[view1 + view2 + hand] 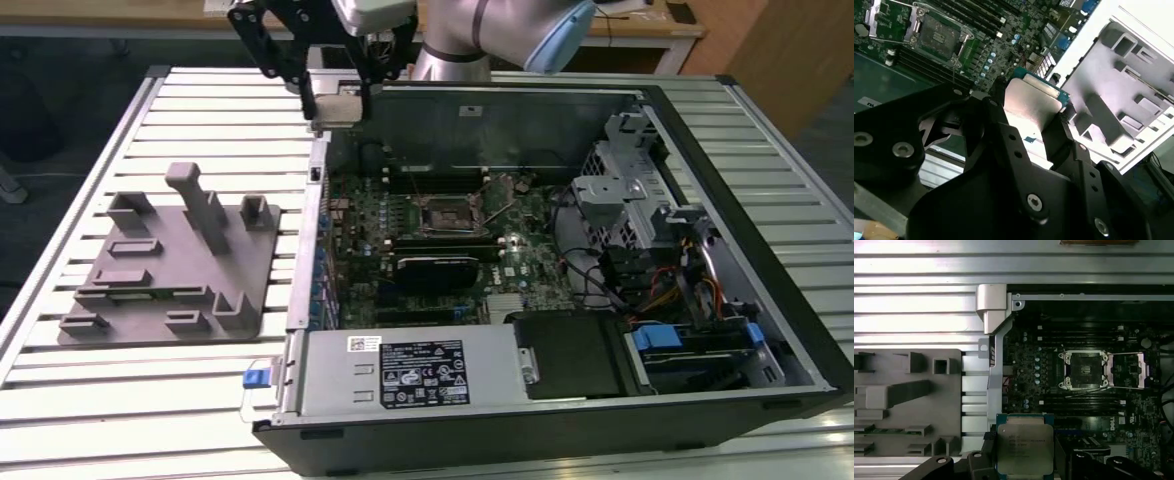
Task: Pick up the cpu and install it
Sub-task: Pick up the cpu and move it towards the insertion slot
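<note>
The cpu [1025, 449] is held between the jaws of the gripper [1025, 463], which are closed down to the chip's width, with one black finger [999, 125] pressed against each of two opposite edges. The silvery-grey metal top plate is turned toward the first wrist camera, and a strip of the green board is seen at the end farthest from the gripper body. The chip is nearly square. Its slightly longer side appears to run along the fingers, outward from the gripper body, and the clamped edges are the long ones. In the exterior view, the cpu [336, 108] is seen held at the gripper [336, 100] above the corner of the open computer case [747, 260], over the case wall on the exterior view's left. Beyond the jaws and off to one side, well apart from the held chip, the black motherboard socket [1084, 370] is seen on the motherboard [1029, 365], with its metal frame [1126, 371] folded open beside it. On the other side of the jaws, outside the case, the grey fixture block [904, 400] is seen lying on the slatted table [919, 305].
</note>
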Motion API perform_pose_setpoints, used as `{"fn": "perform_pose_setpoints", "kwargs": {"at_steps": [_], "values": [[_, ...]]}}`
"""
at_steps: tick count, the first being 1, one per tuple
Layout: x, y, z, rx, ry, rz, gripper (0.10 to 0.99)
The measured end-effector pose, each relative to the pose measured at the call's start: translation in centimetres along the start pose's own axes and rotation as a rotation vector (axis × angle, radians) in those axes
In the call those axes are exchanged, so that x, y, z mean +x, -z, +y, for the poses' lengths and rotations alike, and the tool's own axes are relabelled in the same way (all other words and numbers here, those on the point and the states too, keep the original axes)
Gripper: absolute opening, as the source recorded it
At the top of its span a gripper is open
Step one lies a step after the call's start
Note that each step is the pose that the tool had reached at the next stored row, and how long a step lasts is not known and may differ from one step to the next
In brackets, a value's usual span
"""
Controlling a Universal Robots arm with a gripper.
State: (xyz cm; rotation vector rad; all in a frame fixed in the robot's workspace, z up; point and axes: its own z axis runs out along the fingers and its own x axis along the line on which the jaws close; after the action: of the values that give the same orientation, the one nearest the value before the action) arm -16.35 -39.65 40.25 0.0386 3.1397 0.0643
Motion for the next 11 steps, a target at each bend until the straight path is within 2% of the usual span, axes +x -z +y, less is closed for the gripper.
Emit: {"fn": "perform_pose_setpoints", "kwargs": {"at_steps": [11], "values": [[-3.32, -0.01, 0.11, 0.0, 0.0, 0.0, 0.541]]}}
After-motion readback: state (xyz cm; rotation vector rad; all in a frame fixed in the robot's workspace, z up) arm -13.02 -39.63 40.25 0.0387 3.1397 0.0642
